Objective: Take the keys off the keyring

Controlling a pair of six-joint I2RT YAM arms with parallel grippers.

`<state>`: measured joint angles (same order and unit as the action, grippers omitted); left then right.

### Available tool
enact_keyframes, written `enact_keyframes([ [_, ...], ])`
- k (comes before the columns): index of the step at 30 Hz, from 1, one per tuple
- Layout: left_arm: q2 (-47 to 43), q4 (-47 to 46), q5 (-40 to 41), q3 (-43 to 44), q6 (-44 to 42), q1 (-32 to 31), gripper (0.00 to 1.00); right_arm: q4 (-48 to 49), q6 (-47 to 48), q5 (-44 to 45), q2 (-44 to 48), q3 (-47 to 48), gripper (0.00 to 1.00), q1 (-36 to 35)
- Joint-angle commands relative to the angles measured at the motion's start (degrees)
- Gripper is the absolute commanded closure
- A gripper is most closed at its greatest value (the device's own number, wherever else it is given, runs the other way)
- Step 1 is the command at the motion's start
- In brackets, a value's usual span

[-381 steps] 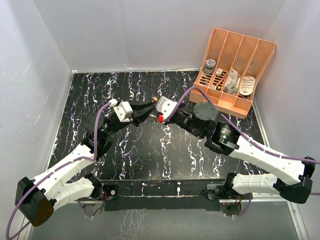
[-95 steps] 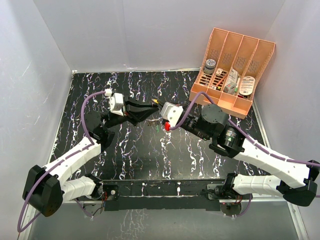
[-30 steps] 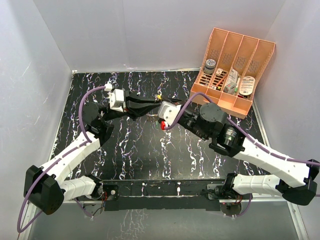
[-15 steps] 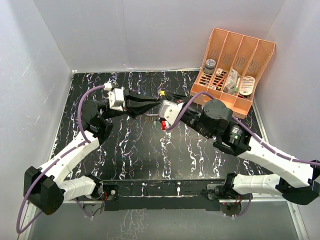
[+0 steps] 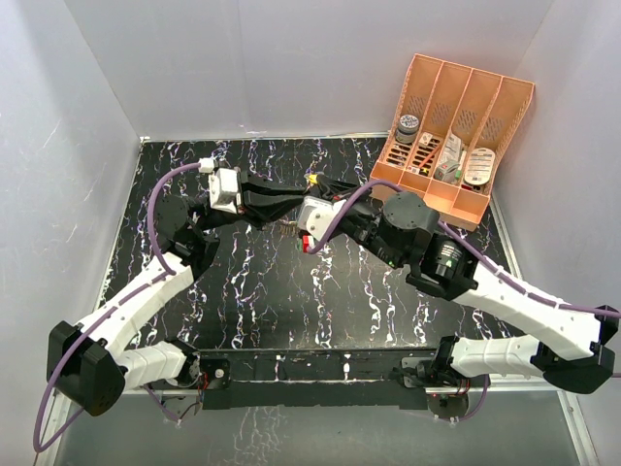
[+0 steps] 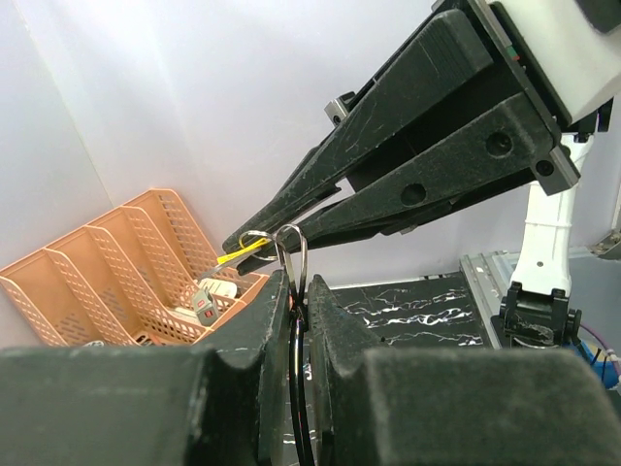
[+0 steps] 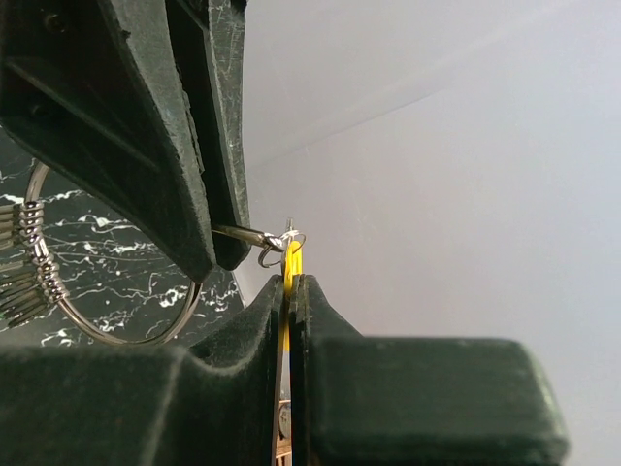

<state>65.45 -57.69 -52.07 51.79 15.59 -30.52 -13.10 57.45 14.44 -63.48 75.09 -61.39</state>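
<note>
Left jaws pinching keyring (image 6: 303, 254), right jaws yellow key (image 7: 291, 269)

Both arms reach inward to the left of the orange organiser (image 5: 437, 199); left gripper (image 6: 296, 288) and right gripper (image 7: 288, 288), jaws pinched closed, meet tip to tip

Keyring (image 6: 304, 257) in the left jaws, its key (image 7: 291, 267) in the right jaws; basket (image 5: 432, 197) right of both.
</note>
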Motion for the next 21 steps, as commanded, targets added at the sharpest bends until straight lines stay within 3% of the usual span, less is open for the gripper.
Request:
enact_keyframes([
  [1,-1.79,-8.35,-3.75,1.78,2.20,-0.35,1.00,6.04,3.06,7.98,-0.30,-0.83,1.00,0.92],
  [13,-1.46,-12.82,-7.01,2.92,4.15,-0.40,1.00,15.63,5.96,6.25,3.86,-6.46,1.00,0.92],
  [21,-0.12,-10.18,-6.98,3.19,4.91,-0.39,1.00,6.81,1.68,-3.62,4.74,-2.15,0.99,0.92],
])
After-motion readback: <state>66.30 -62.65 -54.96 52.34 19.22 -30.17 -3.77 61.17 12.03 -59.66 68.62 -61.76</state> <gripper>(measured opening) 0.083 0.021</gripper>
